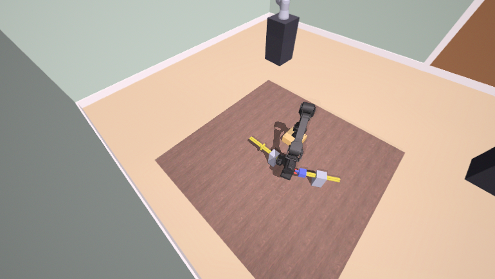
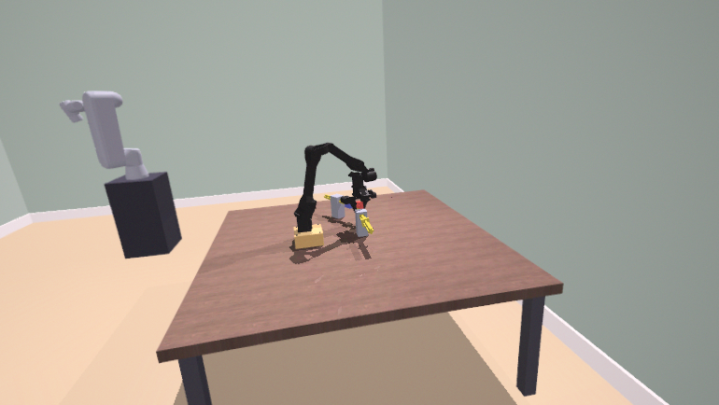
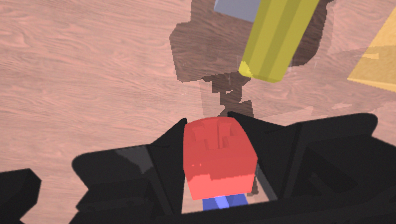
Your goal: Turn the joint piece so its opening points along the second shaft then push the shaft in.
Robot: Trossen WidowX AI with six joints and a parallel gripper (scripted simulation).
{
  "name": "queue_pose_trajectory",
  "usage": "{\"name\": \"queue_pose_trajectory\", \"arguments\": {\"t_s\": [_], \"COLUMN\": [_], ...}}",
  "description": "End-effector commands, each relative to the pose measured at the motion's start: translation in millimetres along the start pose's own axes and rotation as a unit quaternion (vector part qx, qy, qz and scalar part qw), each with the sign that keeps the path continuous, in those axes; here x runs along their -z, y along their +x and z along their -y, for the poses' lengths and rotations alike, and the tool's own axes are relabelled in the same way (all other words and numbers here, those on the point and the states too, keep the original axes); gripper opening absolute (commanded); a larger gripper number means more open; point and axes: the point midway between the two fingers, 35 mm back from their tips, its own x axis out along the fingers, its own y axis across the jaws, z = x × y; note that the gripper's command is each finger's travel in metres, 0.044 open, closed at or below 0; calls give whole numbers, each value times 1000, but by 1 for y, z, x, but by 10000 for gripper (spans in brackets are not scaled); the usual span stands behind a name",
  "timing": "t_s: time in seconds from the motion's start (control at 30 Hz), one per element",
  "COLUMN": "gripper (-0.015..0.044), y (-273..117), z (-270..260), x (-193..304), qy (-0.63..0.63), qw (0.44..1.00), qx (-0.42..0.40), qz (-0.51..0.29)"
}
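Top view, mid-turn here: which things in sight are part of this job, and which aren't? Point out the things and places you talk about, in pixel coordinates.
Part of the job:
- red joint piece [image 3: 218,157], in the tool [image 3: 207,119]
- blue piece behind it [image 1: 302,173]
- two yellow shafts [image 1: 333,179] [image 1: 256,141]
- two grey blocks [image 1: 319,179] [image 1: 273,157]

Not part:
- pale robot arm [image 1: 283,13] [image 2: 104,131]
- its dark pedestal [image 1: 279,41] [image 2: 143,216]

Second shaft [image 3: 280,40]: upper part cut off, wrist view | blue piece [image 3: 225,202]: lower part hidden behind tool [image 3: 220,157]

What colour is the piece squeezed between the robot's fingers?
Red: the joint piece is plain red, clearest in the wrist view.
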Motion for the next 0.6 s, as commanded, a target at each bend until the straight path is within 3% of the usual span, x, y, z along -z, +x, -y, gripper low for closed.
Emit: {"name": "queue_pose_trajectory", "arguments": {"t_s": [0.0, 0.57], "gripper": [0, 0], "y": [1, 5], "z": [3, 16], "x": [0, 3], "qy": [35, 167], "qw": [999, 985], "qx": [-1, -8], "qz": [-10, -48]}}
